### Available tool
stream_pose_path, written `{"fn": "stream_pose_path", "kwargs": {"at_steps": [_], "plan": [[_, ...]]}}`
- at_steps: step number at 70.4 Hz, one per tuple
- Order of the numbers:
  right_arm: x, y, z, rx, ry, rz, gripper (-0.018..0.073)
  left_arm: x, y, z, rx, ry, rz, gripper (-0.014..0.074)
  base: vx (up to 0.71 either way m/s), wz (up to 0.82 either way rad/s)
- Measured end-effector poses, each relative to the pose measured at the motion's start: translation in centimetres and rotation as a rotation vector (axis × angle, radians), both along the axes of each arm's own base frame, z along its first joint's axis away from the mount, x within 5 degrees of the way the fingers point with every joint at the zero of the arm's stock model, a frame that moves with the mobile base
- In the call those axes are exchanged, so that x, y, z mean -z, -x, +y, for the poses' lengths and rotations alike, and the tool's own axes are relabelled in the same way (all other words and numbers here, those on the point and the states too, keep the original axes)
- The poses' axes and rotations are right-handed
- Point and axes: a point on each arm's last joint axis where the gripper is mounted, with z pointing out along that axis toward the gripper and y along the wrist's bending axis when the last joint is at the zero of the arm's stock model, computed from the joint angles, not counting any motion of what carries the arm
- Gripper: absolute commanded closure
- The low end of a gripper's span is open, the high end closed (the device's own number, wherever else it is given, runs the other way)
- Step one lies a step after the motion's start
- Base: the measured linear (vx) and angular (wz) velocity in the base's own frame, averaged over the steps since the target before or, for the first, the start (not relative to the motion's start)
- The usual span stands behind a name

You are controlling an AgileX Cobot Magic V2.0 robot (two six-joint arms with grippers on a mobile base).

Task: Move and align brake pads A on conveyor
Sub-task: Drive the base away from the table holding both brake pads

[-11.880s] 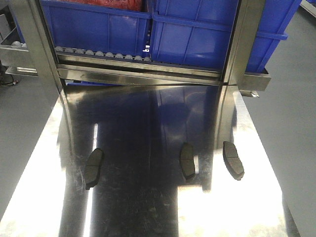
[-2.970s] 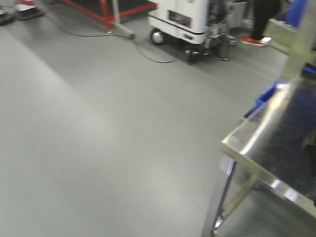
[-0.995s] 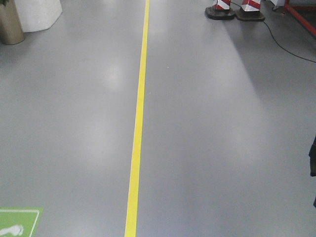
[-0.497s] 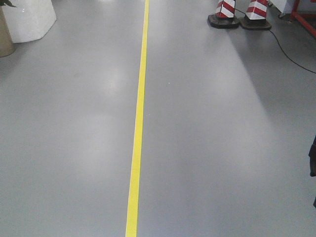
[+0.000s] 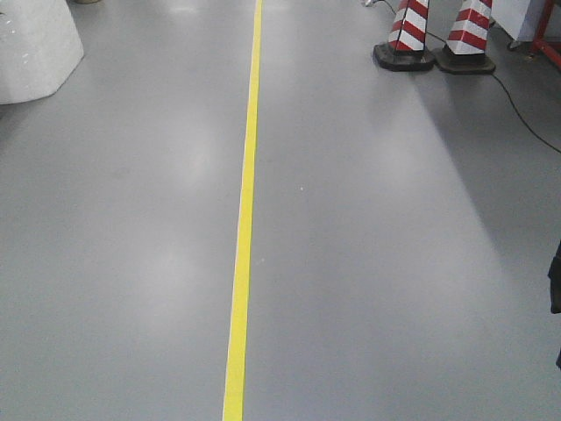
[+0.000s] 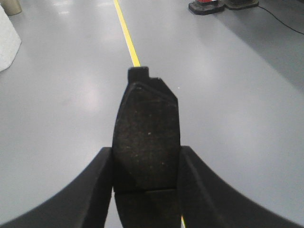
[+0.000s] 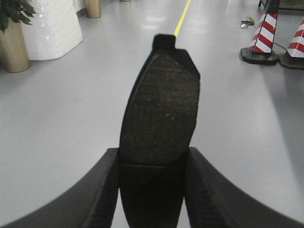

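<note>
Left-held pad: a brake pad (image 6: 147,137), one of the brake pads A, dark grey with its rough face towards the wrist camera. It is off the ground, out over bare floor.
Right-held pad: a second pad (image 7: 159,109), carried the same way over the floor.
Long axis, both: runs straight out from the claw along its forward line. The small square tab end is farthest out, the other end buried between the fingers. A thin groove crosses each pad low down, inside the grip.
Left claw (image 6: 146,159): clenched on the near end of its pad, one finger on each long edge.
Right claw (image 7: 152,159): likewise clamped on its pad, edge to edge.
Conveyor: in none of the views, so I cannot say which way it lies or which arm is nearer to it.
Other two pads: not in sight.
Surroundings: grey floor (image 5: 394,263) with a yellow line (image 5: 241,263) running ahead. Two red-and-white cones (image 5: 438,39) stand far right, a cable (image 5: 517,105) beside them, and a white wrapped bulk (image 5: 31,44) is far left.
Step, my reading: transit, with both pads picked and none placed.
Next move turns on: getting the belt under the claws. As the pads point forward, each would land lengthwise along its claw's line, so aligning them probably needs the wrist squared to the belt first.
</note>
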Motion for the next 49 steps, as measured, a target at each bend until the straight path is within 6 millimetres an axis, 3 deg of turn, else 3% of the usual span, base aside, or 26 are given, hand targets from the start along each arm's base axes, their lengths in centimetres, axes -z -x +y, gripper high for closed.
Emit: {"fn": "stream_pose_path", "kwargs": {"at_steps": [49], "plan": [[0.00,0.00,0.00,0.000,0.000,0.000,0.0564,0.00,0.00,0.00,0.000,0.000,0.000,0.0603,0.70,-0.07]]}}
